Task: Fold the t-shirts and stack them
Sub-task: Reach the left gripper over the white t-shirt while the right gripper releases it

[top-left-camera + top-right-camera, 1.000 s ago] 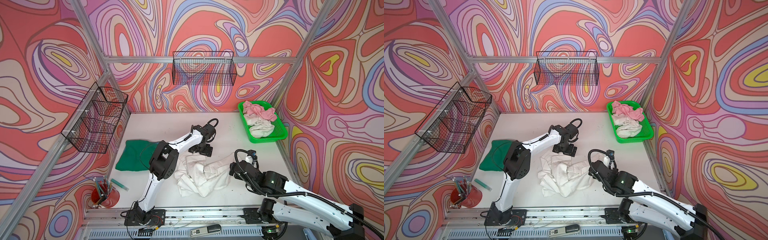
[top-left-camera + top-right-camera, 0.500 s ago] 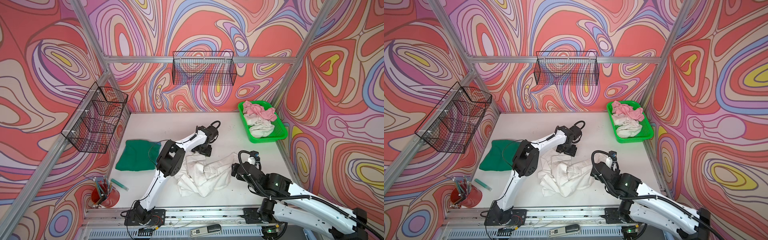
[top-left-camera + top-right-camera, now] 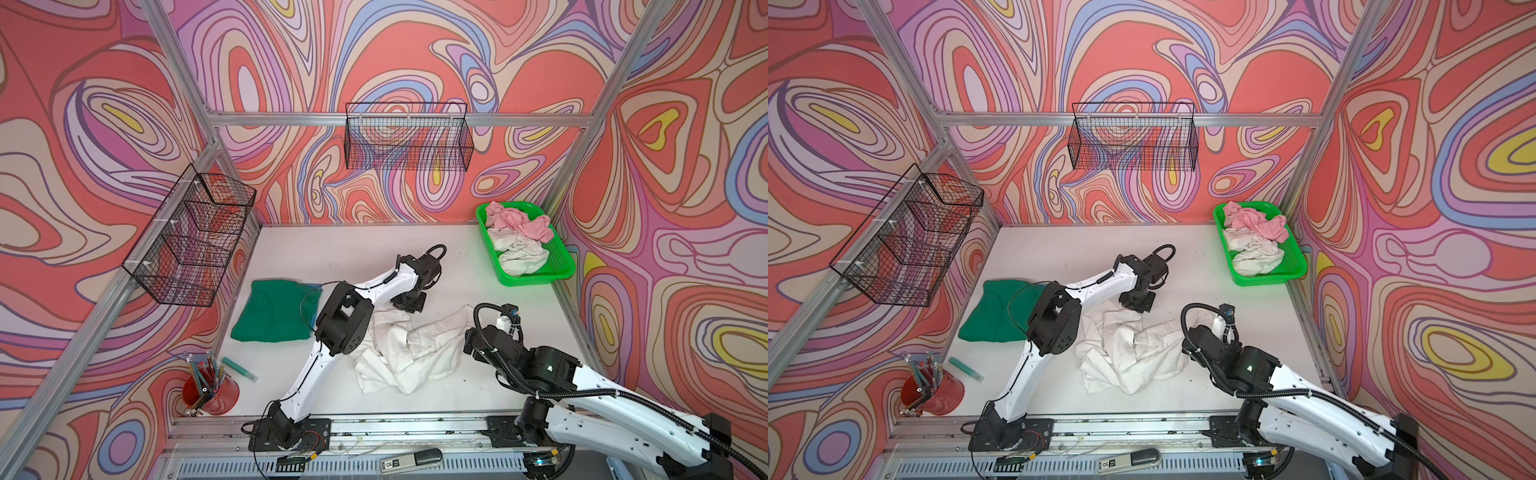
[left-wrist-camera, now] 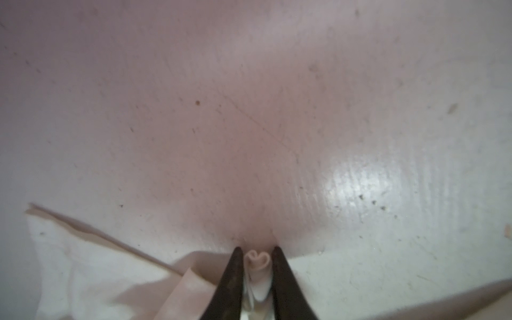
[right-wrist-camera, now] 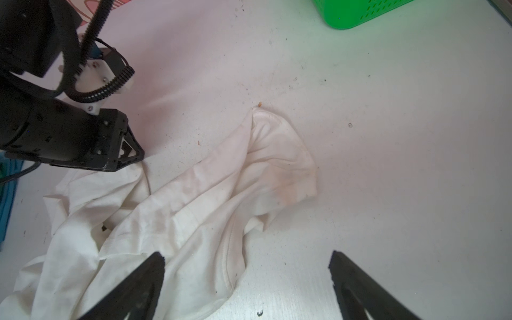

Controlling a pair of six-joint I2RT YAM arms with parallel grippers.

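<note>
Pinching is the word for the left gripper (image 4: 256, 249): its dark jaws are pressed in on a small rolled fold of the white t-shirt (image 4: 256, 267), right down at the table (image 4: 277, 110). In a top view, that gripper sits at the shirt's edge, with bare table between it and the green basket (image 3: 536, 279).

The white t-shirt itself lies crumpled and unfolded out on the open table, well apart from the basket and nearer the arm bases than the basket is.

Over to the right gripper (image 5: 246, 254). Its jaws are spread wide with nothing caught between them, and it is low over the end of the shirt whose sleeve-like corner points toward the basket. One jaw overlaps the cloth in the wrist view, but I cannot tell whether it touches.

Inside the basket, a pink t-shirt (image 3: 519, 220) is bunched at the end by the back wall. An off-white t-shirt (image 3: 519, 257) is heaped against it, toward the basket's front wall.

Far across the table from the basket, beyond the white shirt, the dark green t-shirt (image 3: 270, 311) lies flat in a neat rectangle.
</note>
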